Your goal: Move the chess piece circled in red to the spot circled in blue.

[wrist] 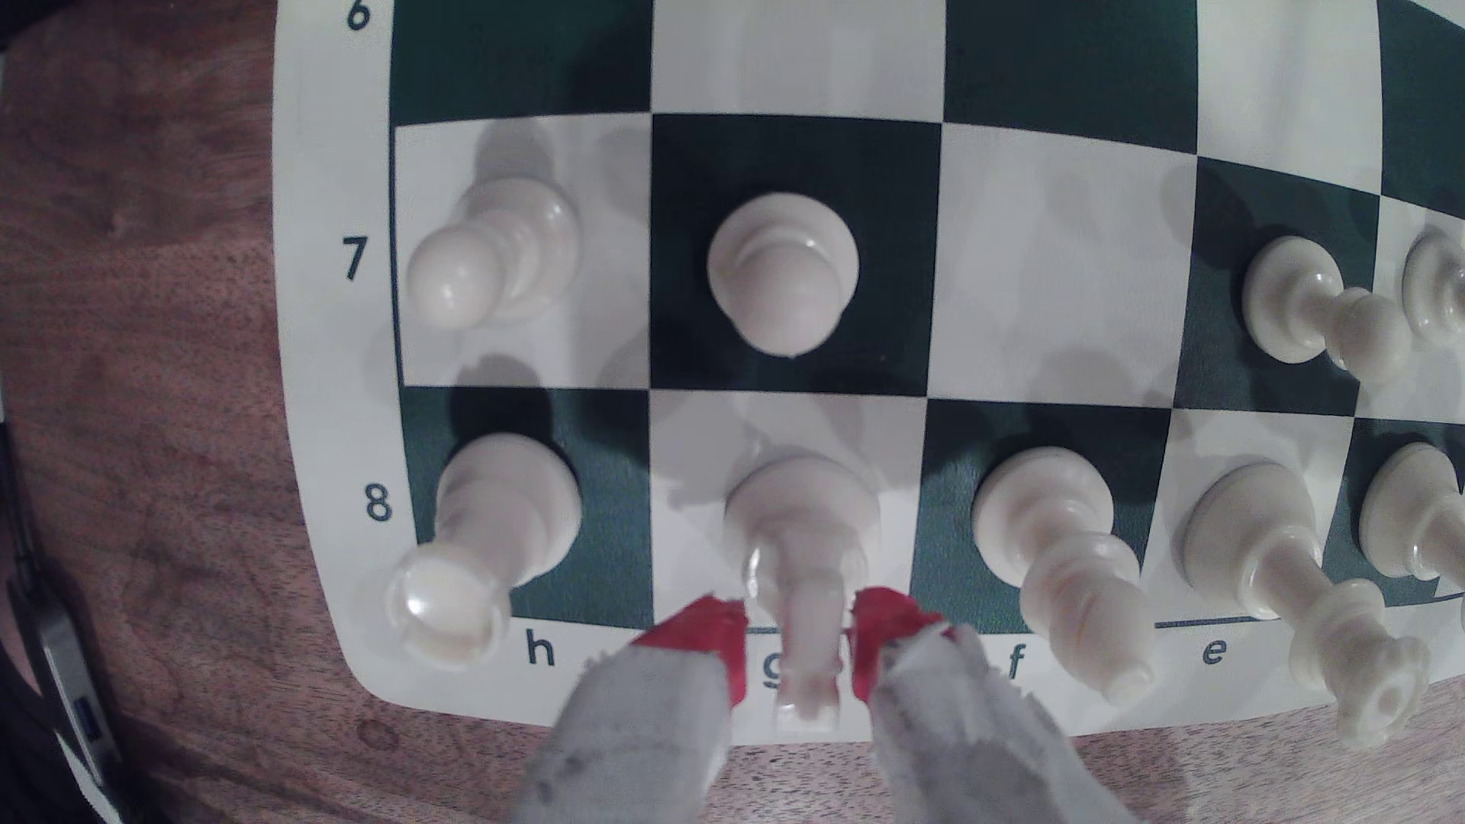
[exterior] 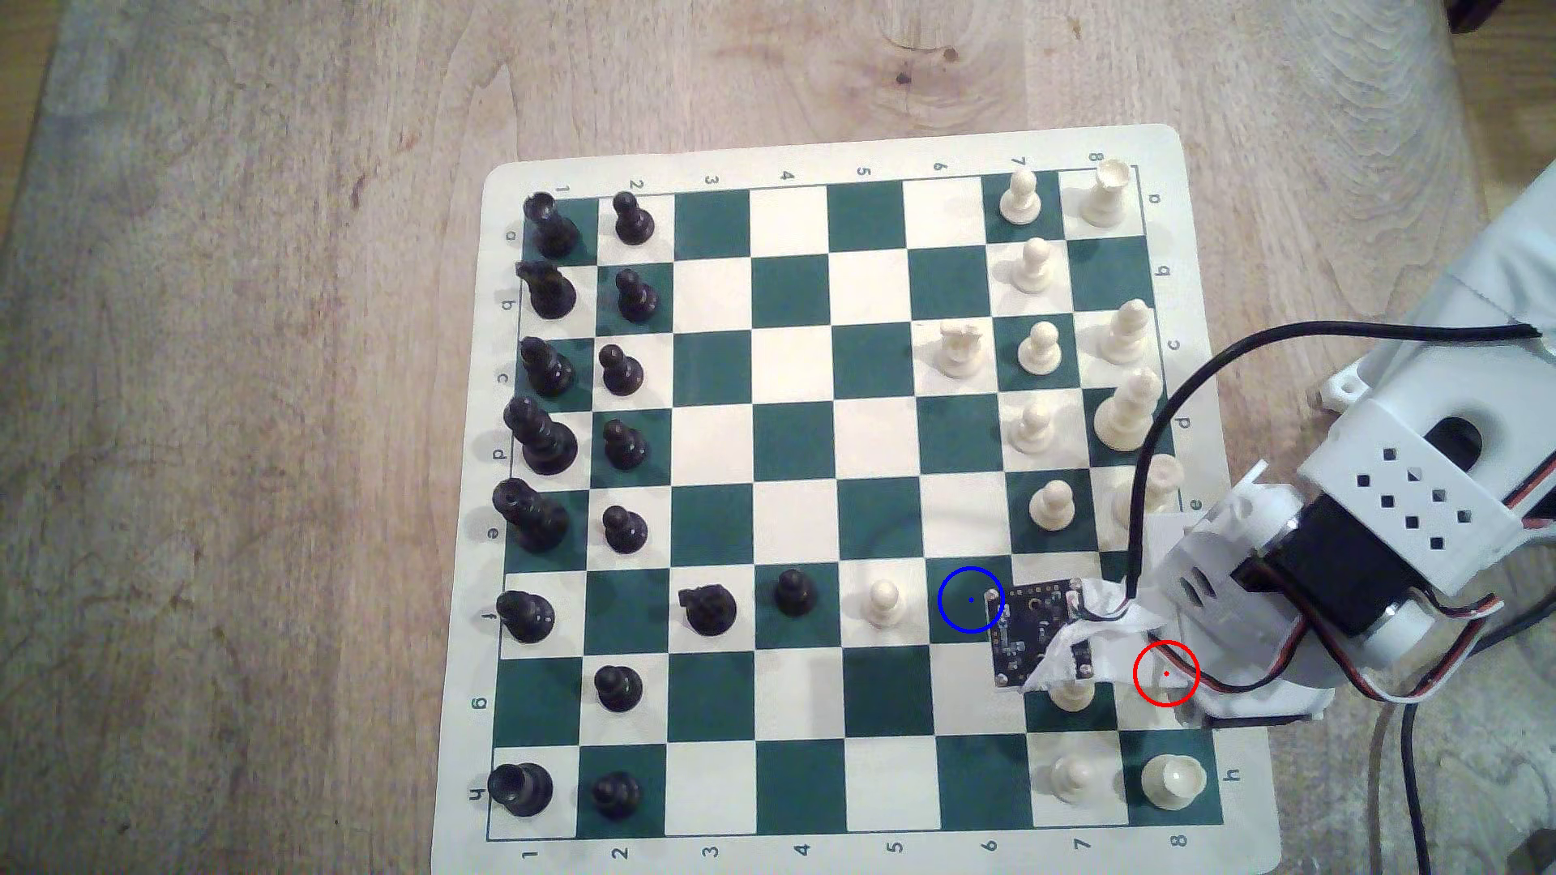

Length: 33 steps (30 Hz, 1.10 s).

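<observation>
Arm (exterior: 1381,522): reached in over the board's (exterior: 791,160) h-8 corner, wrist tipped down. Gripper (wrist: 801,634): red-tipped fingers (wrist: 705,634) parted, one either side of the knight's (wrist: 801,523) head; contact could not be told. Knight: upright on g8, near the board's edge by rank 8. Blue spot (exterior: 971,600): f6, bare, beside the f5 pawn (exterior: 884,601).

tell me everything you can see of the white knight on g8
The knight is glossy cream plastic with a round base and a notched horse-head top. It stands upright on cream square g8, between the rook and the bishop. The gripper has its red-padded fingertips either side of the head; whether they touch it is unclear.
</observation>
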Tool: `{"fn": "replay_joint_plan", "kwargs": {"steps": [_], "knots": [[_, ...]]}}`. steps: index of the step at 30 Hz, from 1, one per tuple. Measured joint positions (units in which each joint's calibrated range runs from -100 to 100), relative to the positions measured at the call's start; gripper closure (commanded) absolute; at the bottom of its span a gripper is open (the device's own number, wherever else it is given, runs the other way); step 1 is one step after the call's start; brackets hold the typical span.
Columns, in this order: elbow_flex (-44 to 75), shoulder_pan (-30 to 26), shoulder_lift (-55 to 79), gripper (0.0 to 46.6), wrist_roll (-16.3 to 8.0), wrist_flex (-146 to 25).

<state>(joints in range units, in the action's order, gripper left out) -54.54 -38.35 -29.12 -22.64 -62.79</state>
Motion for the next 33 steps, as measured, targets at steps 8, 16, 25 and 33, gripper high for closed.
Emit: {"fn": "replay_joint_plan", "kwargs": {"steps": [8,16,25,33], "knots": [[0.00,-0.96,0.00,46.4,0.00,-0.72],[8.59,0.52,-2.09,46.4,1.32,-9.80],[22.86,2.58,-0.84,46.4,2.88,-18.88],[30.19,12.24,6.37,46.4,6.74,-18.33]]}}
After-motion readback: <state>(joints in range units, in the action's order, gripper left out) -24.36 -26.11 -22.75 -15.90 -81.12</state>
